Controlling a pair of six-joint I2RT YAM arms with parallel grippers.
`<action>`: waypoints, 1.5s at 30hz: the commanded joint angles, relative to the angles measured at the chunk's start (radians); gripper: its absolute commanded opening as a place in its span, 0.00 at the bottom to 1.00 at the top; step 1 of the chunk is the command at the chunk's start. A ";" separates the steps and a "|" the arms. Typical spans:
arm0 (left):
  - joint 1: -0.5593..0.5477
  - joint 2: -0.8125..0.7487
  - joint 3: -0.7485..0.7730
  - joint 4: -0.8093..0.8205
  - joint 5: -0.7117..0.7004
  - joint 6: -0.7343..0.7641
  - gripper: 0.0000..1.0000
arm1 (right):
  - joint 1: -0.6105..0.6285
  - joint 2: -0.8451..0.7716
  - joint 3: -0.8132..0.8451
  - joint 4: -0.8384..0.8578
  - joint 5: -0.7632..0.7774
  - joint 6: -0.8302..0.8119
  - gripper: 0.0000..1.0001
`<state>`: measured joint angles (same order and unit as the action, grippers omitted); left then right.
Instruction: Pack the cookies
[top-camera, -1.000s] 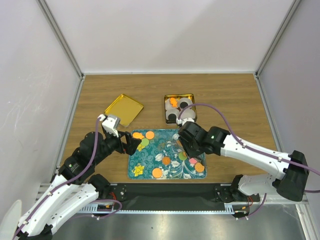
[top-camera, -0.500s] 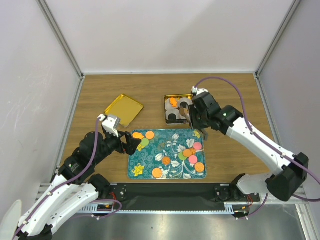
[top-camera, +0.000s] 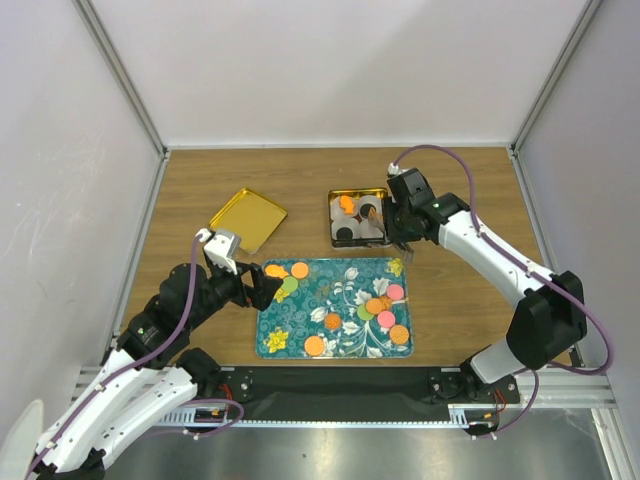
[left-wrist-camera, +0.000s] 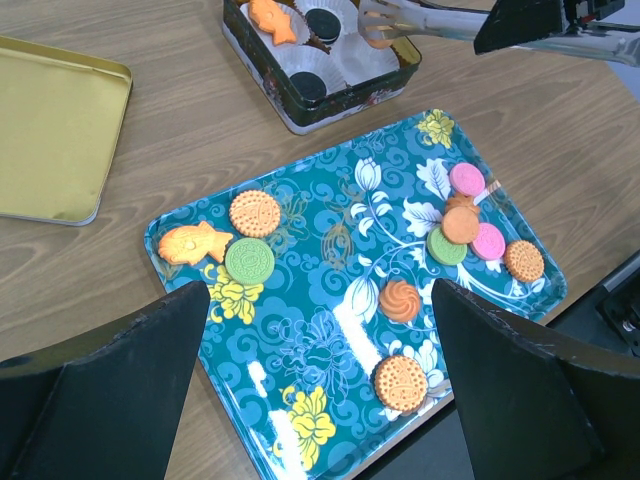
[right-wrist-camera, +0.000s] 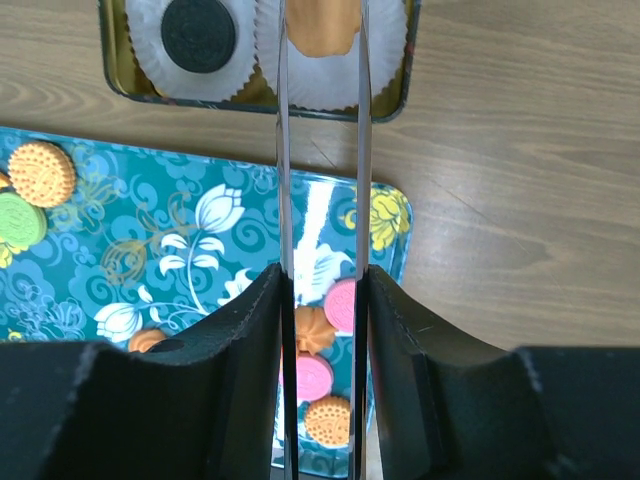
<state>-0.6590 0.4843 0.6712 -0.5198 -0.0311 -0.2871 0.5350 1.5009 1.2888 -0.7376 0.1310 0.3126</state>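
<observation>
Several cookies, orange, green and pink, lie on the teal tray (top-camera: 300, 322): a green one (left-wrist-camera: 249, 261), an orange swirl (left-wrist-camera: 401, 300) and pink ones (left-wrist-camera: 466, 179). My right gripper (top-camera: 402, 216) (right-wrist-camera: 322, 290) is shut on metal tongs (right-wrist-camera: 283, 150). The tong tips hold an orange cookie (right-wrist-camera: 322, 25) over a white paper cup in the dark tin (top-camera: 332, 218). A black cookie (right-wrist-camera: 197, 32) sits in the neighbouring cup. My left gripper (top-camera: 262, 290) (left-wrist-camera: 320, 300) is open and empty above the tray's left part.
The tin's gold lid (top-camera: 248, 220) lies upside down on the wooden table, left of the tin. The tongs (left-wrist-camera: 430, 22) reach across the tin from the right. Grey walls close in the table on three sides.
My right arm has swung from over the tray's right part back to the tin, carrying the tongs with the orange cookie. The left arm has not moved.
</observation>
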 joint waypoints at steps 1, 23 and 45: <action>-0.007 0.004 0.025 0.017 -0.003 0.008 1.00 | -0.009 0.010 0.012 0.063 -0.027 -0.015 0.39; -0.008 0.004 0.025 0.018 -0.003 0.006 1.00 | -0.026 0.010 -0.045 0.072 -0.036 -0.023 0.48; -0.010 0.005 0.025 0.017 -0.003 0.006 1.00 | -0.029 -0.065 -0.006 0.038 -0.033 -0.026 0.52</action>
<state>-0.6590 0.4843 0.6712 -0.5198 -0.0311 -0.2867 0.5129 1.4952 1.2411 -0.7013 0.0902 0.2974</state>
